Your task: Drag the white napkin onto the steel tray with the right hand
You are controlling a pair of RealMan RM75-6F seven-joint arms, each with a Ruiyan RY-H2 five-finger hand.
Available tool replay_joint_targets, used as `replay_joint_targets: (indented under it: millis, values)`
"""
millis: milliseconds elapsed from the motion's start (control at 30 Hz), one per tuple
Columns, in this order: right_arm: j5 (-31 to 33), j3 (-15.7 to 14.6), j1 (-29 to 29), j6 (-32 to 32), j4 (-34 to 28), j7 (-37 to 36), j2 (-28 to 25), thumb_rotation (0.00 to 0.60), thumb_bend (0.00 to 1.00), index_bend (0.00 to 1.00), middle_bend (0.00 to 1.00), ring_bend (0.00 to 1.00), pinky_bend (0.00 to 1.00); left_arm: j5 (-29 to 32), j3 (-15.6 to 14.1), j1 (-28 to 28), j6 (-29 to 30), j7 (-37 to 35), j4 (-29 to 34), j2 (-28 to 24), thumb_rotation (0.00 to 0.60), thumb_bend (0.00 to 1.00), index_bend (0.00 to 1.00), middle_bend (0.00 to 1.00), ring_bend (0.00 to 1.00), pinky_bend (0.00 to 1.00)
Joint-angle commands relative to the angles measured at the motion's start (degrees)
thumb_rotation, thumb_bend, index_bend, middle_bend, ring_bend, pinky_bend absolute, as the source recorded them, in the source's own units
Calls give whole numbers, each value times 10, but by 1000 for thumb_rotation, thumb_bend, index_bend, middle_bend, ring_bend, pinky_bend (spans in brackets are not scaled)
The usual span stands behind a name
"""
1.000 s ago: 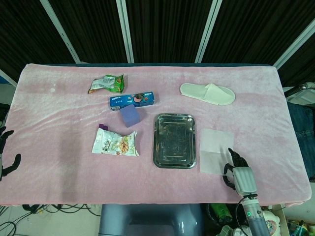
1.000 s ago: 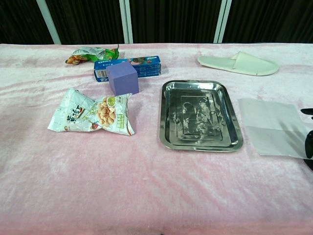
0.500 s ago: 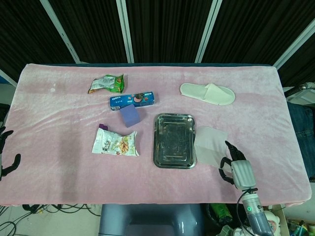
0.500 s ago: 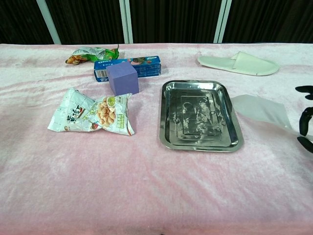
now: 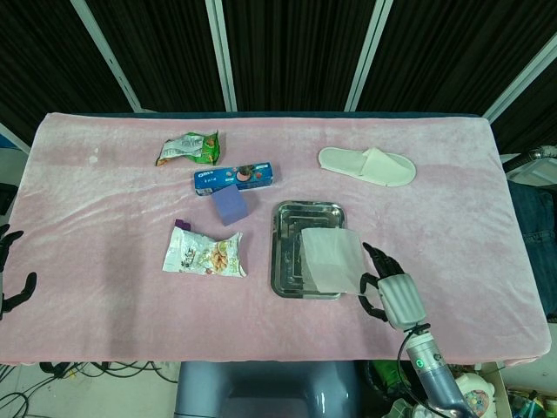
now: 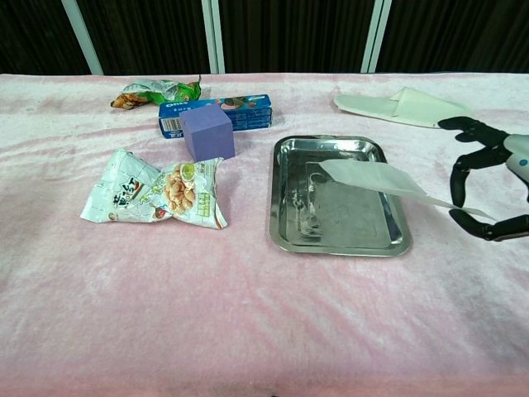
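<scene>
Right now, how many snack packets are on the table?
3: a green bag at the far left, a blue biscuit box just nearer, and a white bag left of the tray. None seems hidden.

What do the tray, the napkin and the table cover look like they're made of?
The steel tray looks like polished metal: it shines and shows mirror-like reflections. The white napkin looks like thin matte paper or tissue, since light shows through it, with a fold crease. The table cover seems to be pink plush or velvet fabric, with a soft, patchy sheen.
</scene>
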State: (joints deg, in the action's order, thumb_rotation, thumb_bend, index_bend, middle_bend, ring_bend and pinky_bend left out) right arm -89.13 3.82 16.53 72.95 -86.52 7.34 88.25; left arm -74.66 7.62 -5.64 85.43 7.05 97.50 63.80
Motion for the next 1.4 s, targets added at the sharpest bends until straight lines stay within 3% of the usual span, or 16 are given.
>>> replay_joint_targets:
  millis: [33,367,767,1067,1400]
  values:
    - [2,8,18,-14,4,64,28,600,412,708,31,88,186,0,0,0,-1,0,0,0,600,372,179,80,1,7]
    - [72,28,40,-53,-41,198,47,600,412,714,31,88,186,1,0,-1,-4,1,1,0,600,372,179,80,2,7]
    - [282,79,66,-53,-126,382,84,600,431,730,31,89,186,2,0,-1,-5,3,1,1,600,373,179,80,1,7]
    - [332,83,90,-40,-123,405,104,600,433,734,31,89,186,2,0,-1,-5,3,2,0,600,373,179,80,2,6]
    - [313,67,113,-52,-76,379,106,600,437,735,30,90,186,2,0,-1,-6,4,2,0,600,373,179,80,1,6]
